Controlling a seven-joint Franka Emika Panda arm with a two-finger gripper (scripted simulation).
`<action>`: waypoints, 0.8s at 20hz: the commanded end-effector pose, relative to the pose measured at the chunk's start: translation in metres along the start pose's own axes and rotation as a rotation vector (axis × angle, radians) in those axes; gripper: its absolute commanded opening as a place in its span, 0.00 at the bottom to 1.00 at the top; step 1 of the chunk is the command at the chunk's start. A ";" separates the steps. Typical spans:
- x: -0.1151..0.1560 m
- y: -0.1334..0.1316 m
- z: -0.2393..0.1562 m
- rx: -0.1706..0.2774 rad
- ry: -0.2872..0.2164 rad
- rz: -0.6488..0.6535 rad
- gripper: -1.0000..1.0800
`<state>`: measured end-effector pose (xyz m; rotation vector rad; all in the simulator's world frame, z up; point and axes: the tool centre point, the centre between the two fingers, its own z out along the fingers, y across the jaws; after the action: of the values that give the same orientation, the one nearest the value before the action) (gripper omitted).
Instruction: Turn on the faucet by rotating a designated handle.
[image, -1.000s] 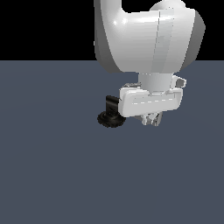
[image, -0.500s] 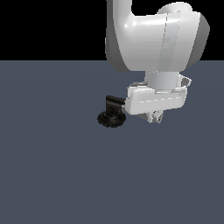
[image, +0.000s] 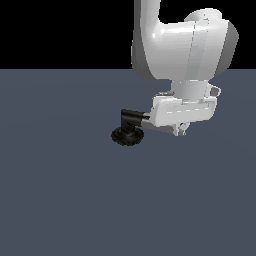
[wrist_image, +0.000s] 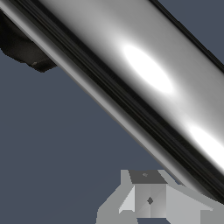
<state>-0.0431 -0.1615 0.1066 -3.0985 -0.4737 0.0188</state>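
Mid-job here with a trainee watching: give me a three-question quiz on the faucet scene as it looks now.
1. True or false: the gripper is far from the faucet.
2. Which fills most of the wrist view? A) black ridged base B) chrome handle C) bare floor
3. Fill in: in the exterior view, the white hand hides most of the ____.

Key: 1 false, it sits right beside it, to the exterior view's right; 2 B; 3 handle.

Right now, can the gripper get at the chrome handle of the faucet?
Probably yes. The gripper already sits right over the handle, which fills the wrist view, and nothing stands between them. Whether a finger touches it cannot be told.
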 end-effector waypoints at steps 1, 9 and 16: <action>0.015 0.000 0.000 -0.003 0.007 -0.017 0.00; 0.034 0.019 -0.001 -0.004 0.008 -0.014 0.00; 0.049 0.035 -0.001 -0.005 0.008 -0.011 0.00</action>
<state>0.0035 -0.1863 0.1065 -3.1026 -0.4671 0.0170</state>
